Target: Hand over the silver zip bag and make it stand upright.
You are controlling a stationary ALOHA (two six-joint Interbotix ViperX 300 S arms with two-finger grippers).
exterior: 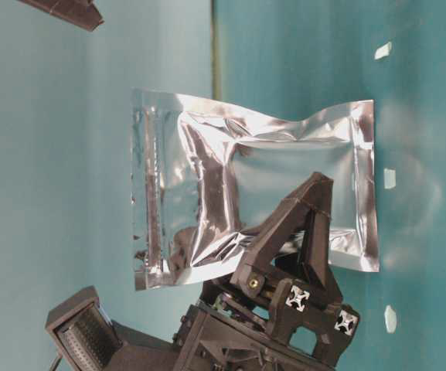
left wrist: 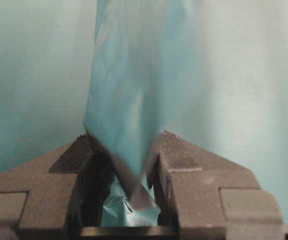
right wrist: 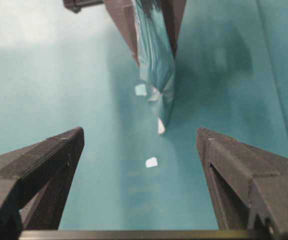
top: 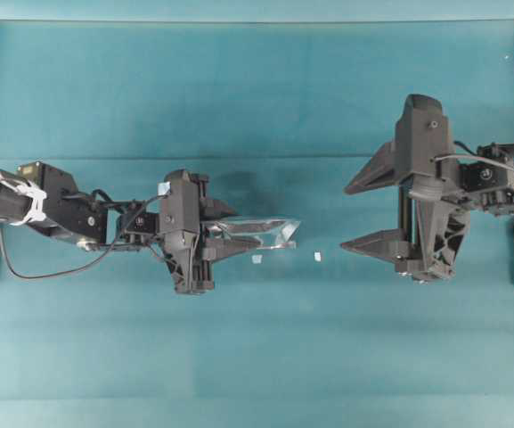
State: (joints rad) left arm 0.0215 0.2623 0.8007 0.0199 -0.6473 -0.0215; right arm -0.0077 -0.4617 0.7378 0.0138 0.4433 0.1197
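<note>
From overhead, I have the left gripper [top: 239, 227] clenched on the small shiny silver foil zip bag [top: 270, 230]. I see the bag edge-on here, a thin sliver sticking out past the fingertips toward the right arm, its long axis running along the line between the two arms. The right gripper [top: 363, 214] is released, jaws spread wide and facing the bag, well apart from it across a gap of teal worktop [top: 257, 357]. A few tiny white scraps [top: 317, 256] lie on the worktop under that gap.

The table-level view is turned on its side. It shows me the bag's broad crinkled face [exterior: 253, 193], with the zip strip across the end away from the worktop, so I judge the bag is held on edge and clear of the surface. The left gripper pinches it at the near edge, leaving most of the foil free.

In the left wrist view, the bag [left wrist: 134, 100] runs straight out from between the closed fingers.

In the right wrist view, the bag [right wrist: 156, 65] sits ahead and roughly centred between my open right fingers [right wrist: 39, 165], its thin edge toward me. I judge the right arm must advance straight along that line and close on the free end.
</note>
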